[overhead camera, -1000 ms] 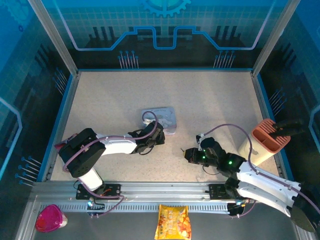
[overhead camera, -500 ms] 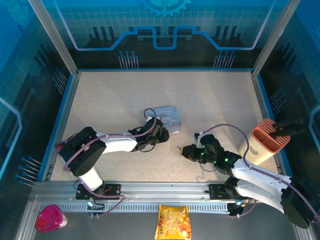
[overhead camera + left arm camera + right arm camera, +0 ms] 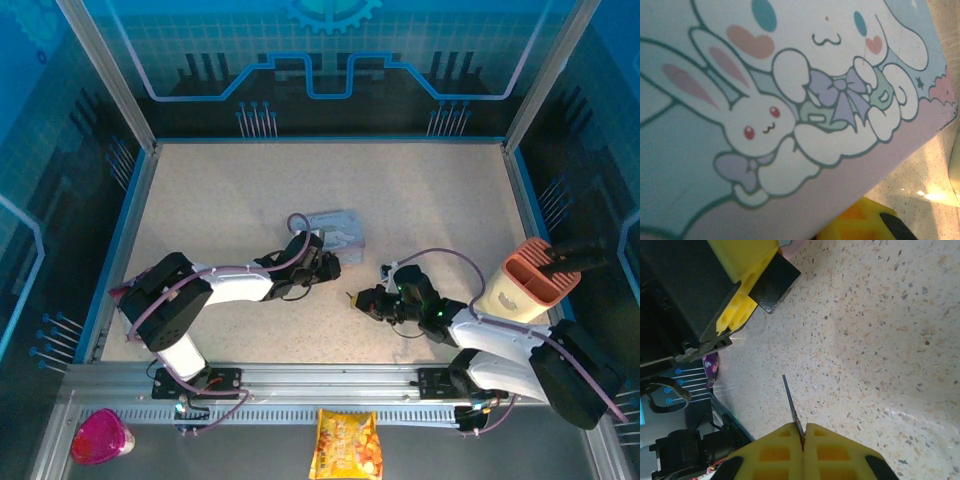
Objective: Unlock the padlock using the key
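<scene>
**Top external**
- Right gripper [image 3: 365, 300]: closed on the key [image 3: 351, 296], which sticks out of the fingertips as a thin sliver.
- Key long axis: roughly level with the table [image 3: 220, 200], tip pointing toward the robot's left.
- Left gripper [image 3: 328, 267]: at the near edge of the pale blue tin [image 3: 340, 228]. Whether its jaws are open or closed cannot be told.
- Bearing: the left gripper lies left of the key tip and slightly farther from the bases, near but apart.
- Padlock: too small to pick out here, so its position cannot be told.

**Left wrist**
- Tin [image 3: 790, 100]: its cartoon lid is close under the camera.
- Left fingers [image 3: 855, 222]: one yellow pad shows at the bottom edge. The grip state cannot be told.

**Right wrist**
- Right gripper [image 3: 803, 429]: yellow pads pressed together on the key [image 3: 790, 397].
- Key long axis: runs straight out from the pads toward the left gripper [image 3: 747, 295], with bare table between them.
- Black block [image 3: 774, 282]: sits at the left fingertip. It may be the padlock body or a finger part; cannot tell.
- Nearer arm: the right, which carries the key. Judged need: bring the key tip in line with the keyhole.
</scene>
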{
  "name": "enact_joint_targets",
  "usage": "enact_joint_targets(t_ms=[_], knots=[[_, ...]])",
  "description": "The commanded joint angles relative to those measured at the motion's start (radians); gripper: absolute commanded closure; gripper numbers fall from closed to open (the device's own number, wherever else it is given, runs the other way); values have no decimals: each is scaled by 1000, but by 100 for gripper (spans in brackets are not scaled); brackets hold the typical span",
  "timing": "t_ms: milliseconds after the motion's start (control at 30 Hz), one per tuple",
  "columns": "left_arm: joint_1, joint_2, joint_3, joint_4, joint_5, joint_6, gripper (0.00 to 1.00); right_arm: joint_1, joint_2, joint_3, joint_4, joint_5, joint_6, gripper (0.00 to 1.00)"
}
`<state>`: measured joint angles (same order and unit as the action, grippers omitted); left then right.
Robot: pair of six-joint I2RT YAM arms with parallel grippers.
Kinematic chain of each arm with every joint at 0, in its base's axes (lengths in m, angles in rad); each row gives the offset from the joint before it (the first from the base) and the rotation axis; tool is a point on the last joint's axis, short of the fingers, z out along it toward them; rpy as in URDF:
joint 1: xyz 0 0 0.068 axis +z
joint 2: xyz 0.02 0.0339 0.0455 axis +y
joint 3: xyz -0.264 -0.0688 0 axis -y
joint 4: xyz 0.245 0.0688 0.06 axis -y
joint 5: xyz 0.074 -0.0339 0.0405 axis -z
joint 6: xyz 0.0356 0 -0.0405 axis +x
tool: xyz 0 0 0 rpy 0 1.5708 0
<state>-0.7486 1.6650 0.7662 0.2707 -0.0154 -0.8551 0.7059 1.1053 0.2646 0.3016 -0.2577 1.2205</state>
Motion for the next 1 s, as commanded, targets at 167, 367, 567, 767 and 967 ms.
enact_joint_targets(t_ms=[167, 367, 567, 767, 967], knots=[[20, -44, 7, 100, 81, -35, 92, 19, 78, 2, 176, -44, 69, 100], [31, -49, 3, 128, 112, -58, 92, 17, 154, -16, 298, -63, 102, 100], [35, -36, -1, 161, 131, -80, 92, -28, 219, -45, 421, -92, 139, 100], [48, -40, -25, 186, 147, -107, 92, -70, 219, -67, 468, -94, 127, 100], [64, -68, -62, 233, 172, -221, 93, -67, 243, -66, 594, -75, 140, 100]])
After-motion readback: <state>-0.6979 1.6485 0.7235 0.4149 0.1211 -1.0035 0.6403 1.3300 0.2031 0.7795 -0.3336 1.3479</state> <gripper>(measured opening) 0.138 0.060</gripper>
